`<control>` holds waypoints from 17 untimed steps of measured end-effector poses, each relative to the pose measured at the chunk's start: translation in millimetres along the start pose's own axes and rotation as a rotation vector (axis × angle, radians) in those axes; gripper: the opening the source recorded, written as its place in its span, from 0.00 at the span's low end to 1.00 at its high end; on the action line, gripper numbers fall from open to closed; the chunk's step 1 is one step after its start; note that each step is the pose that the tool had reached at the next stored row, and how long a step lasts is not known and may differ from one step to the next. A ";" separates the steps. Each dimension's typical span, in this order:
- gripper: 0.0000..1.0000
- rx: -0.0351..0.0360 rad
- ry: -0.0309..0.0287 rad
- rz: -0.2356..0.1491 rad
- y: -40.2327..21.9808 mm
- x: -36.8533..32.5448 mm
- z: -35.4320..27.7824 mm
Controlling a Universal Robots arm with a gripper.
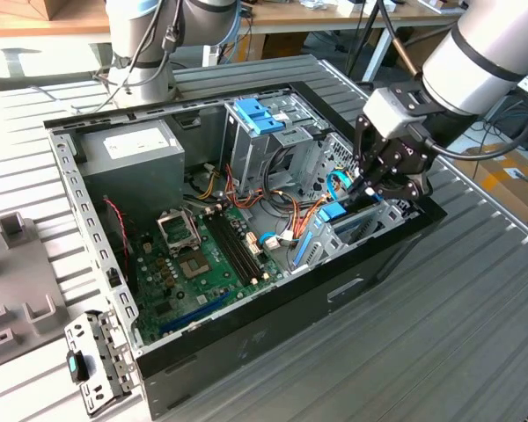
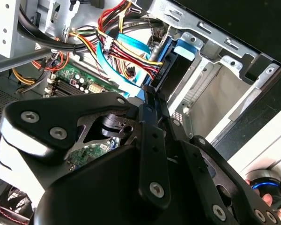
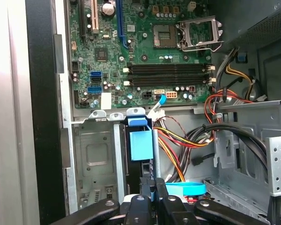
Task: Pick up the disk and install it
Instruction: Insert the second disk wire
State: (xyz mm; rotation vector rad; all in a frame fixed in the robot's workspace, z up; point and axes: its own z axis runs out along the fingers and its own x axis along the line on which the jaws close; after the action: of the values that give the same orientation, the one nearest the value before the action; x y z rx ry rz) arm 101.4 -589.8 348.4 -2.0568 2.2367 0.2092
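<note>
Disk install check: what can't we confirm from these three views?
- Disk: stands edge-on in the bay in the first wrist view; label and faces hidden.
- Disk's seating depth: the gripper covers it in the exterior view.
- Whether the gripper grips the disk: in both wrist views its own black linkage blocks the contact point.

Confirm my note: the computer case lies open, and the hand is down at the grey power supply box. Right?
No. The computer case lies open, but the hand is down at the blue-railed disk in the bay on the exterior view's right, far from the power supply box. The exterior view shows it.
</note>
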 end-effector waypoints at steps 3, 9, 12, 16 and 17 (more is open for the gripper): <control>0.16 -0.0001 -0.0010 0.000 0.0 0.2 0.9; 0.16 -0.0005 -0.0055 0.000 1.6 1.4 1.7; 0.16 -0.0006 -0.0080 0.000 3.2 2.9 2.2; 0.16 -0.0007 -0.0085 0.000 4.5 4.4 3.7; 0.16 -0.0007 -0.0087 0.000 5.0 4.9 4.1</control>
State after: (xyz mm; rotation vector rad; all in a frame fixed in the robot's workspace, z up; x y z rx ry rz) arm 95.9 -593.6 343.8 -2.0524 2.2318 0.2185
